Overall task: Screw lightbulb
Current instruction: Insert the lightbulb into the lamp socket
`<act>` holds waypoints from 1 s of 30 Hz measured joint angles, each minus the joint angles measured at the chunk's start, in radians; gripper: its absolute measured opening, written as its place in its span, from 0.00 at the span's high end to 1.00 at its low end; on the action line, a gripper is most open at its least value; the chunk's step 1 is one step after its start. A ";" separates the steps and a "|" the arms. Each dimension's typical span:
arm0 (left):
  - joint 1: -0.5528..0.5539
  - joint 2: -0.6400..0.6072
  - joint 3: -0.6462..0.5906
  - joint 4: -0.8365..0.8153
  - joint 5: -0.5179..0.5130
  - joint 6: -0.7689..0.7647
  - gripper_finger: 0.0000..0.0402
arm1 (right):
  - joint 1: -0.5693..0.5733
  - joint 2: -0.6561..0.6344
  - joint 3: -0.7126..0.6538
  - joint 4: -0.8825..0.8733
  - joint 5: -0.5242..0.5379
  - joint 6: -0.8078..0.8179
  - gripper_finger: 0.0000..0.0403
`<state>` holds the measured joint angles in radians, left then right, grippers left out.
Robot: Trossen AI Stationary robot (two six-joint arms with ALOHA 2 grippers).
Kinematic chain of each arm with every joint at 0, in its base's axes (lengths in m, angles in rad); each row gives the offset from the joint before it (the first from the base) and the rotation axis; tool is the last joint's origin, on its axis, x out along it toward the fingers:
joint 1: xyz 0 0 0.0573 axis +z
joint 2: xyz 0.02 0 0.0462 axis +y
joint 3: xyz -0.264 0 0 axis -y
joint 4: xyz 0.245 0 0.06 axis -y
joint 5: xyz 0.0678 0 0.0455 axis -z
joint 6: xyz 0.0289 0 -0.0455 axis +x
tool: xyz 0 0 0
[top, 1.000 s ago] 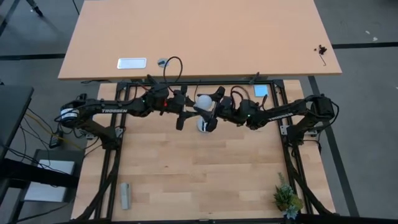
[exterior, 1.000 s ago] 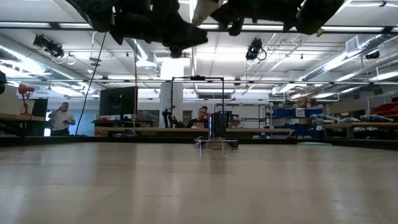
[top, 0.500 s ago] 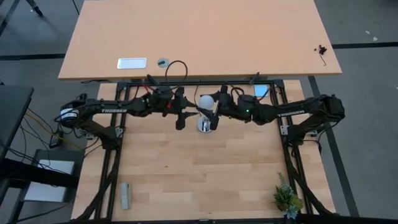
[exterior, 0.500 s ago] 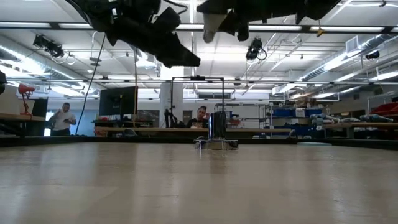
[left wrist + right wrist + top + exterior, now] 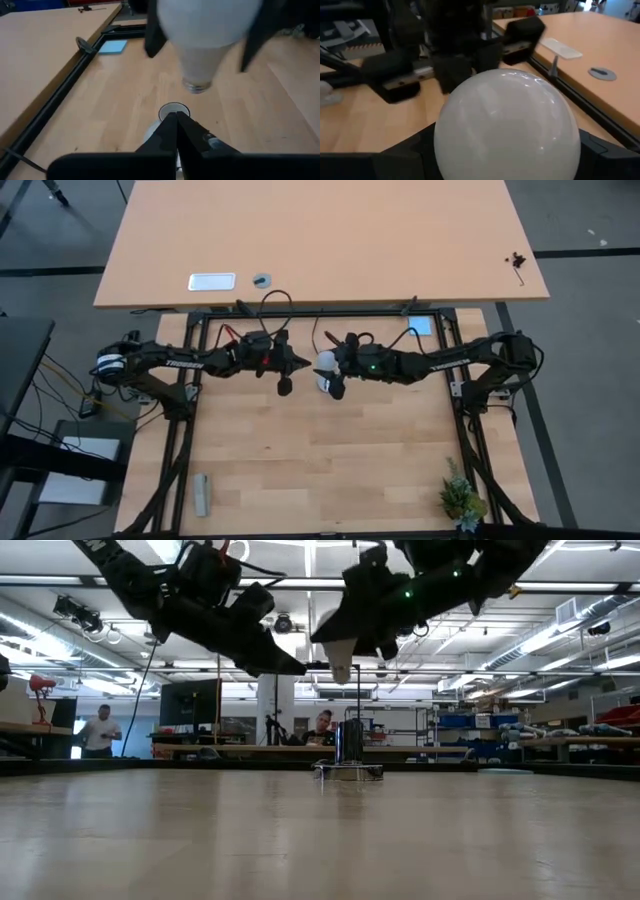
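The right gripper (image 5: 327, 374) grasps the lightbulb (image 5: 202, 30), neck down, above the silver socket (image 5: 172, 111). The left gripper (image 5: 177, 120) hovers nearby, clenched and empty. Lowered off-centre, the threads could cross or jam

lightbulb (image 5: 507, 125): frosted white, smooth, slight sheen
bulb neck (image 5: 198, 86): looks metallic, blurred
table (image 5: 300, 460): pale matt wood planks

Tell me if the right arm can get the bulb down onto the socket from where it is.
Probably yes: the right gripper holds the lightbulb above the socket, nothing between them; the shut left gripper sits beside.
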<state>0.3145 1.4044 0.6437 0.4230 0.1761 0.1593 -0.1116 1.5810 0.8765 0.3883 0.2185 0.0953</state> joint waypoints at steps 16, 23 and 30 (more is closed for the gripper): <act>0.004 0.000 -0.029 0.031 -0.021 -0.014 1.00 | -0.070 0.107 -0.300 0.610 -0.037 0.056 0.31; 0.006 0.000 -0.029 0.036 -0.021 -0.015 1.00 | -0.062 0.228 -0.274 0.697 -0.031 0.037 0.31; 0.006 0.000 -0.037 0.046 -0.027 -0.015 1.00 | -0.063 0.266 -0.273 0.715 0.002 0.025 0.31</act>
<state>0.3206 1.4044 0.6062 0.4689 0.1490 0.1444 -0.1742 1.8465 0.6033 1.1030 0.2203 0.1203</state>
